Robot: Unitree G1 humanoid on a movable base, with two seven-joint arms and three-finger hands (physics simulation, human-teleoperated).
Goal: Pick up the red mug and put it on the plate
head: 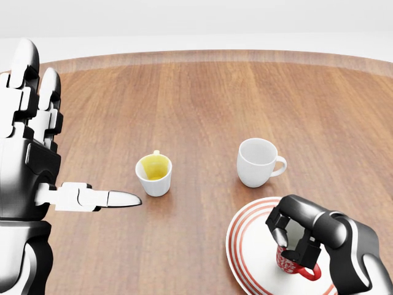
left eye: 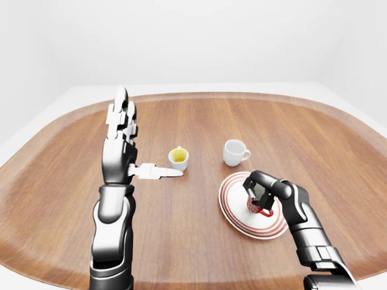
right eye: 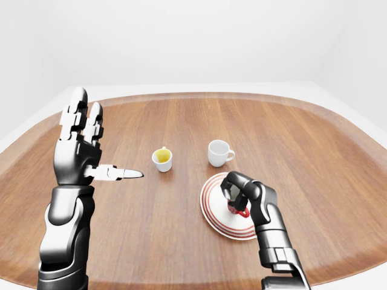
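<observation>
The red mug (head: pixel 293 265) is small and mostly covered by my right hand (head: pixel 293 243), whose fingers close round it from above. It sits low over the white plate with red rings (head: pixel 252 258) at the head view's bottom right; whether it touches the plate I cannot tell. Its red handle (head: pixel 311 273) pokes out below the fingers. My left hand (head: pixel 37 153) is raised at the left edge, open, fingers up and thumb (head: pixel 98 198) pointing right, holding nothing.
A white cup with a yellow inside (head: pixel 154 174) stands near the left thumb. A plain white mug (head: pixel 258 162) stands just above the plate. The round wooden table (left eye: pixel 193 121) spreads wide, its rim curving along the top.
</observation>
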